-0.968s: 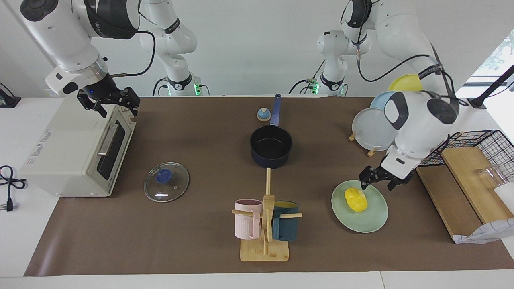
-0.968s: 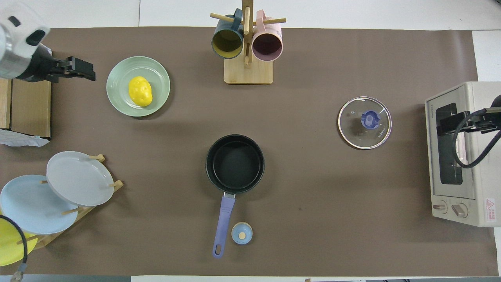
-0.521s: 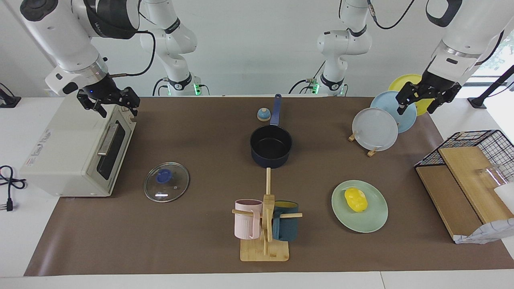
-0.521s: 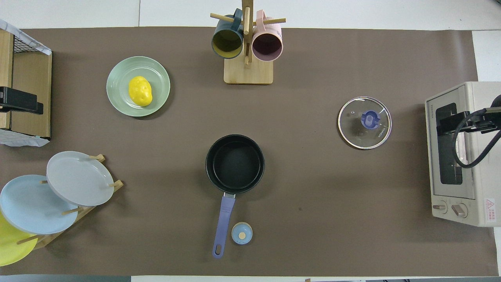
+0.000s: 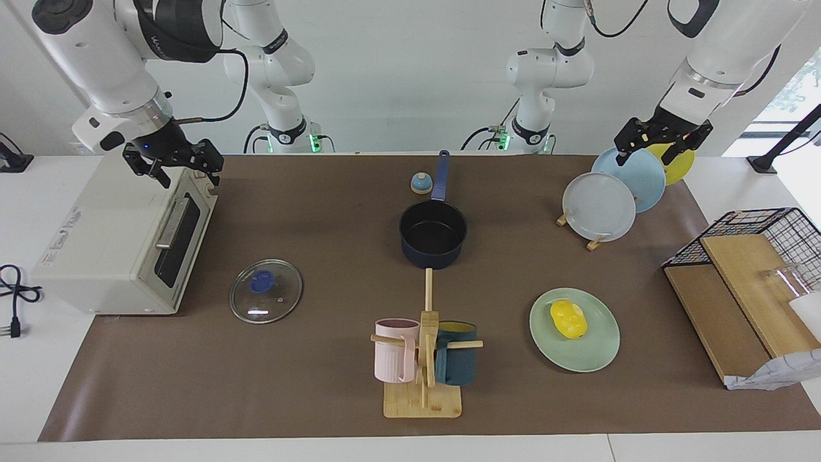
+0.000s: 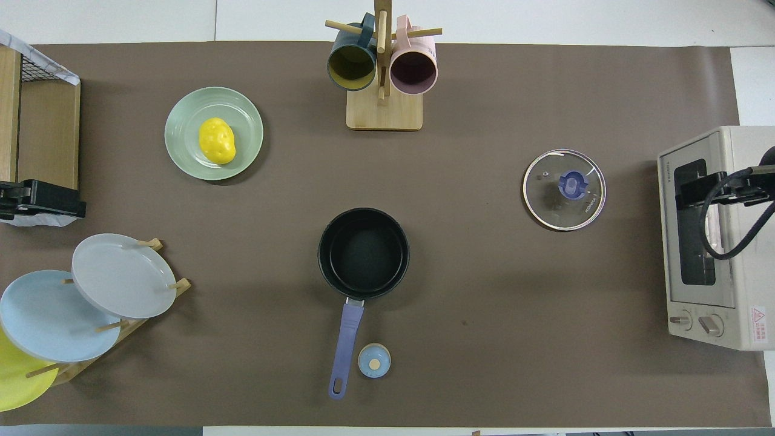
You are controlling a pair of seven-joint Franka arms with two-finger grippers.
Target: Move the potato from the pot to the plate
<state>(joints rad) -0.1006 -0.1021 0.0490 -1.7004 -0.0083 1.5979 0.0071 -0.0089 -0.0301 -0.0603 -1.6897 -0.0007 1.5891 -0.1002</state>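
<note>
Potato (image 5: pixel 568 319) lies on plate (image 5: pixel 600 350); pot (image 5: pixel 433 234) empty. Left tool (image 5: pixel 662 142) spread wide, holding nothing, raised over the plate rack. Right tool (image 5: pixel 172 162) likewise, waiting over toaster oven (image 5: pixel 96 247). Transfer looks complete; park clear of rack.

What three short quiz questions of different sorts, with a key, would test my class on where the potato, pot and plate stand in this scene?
1. True or false: the potato lies in the pot.
2. Multiple choice: the left tool hangs over A) the toaster oven, B) the rack of standing plates, C) the mug stand.
3. Fill in: the glass lid lies flat on the mat toward the ____ arm's end of the table.

Key
1. False: it rests on the green plate, and the pot is empty.
2. B; the right tool, also open, is over the toaster oven.
3. Right.
</note>
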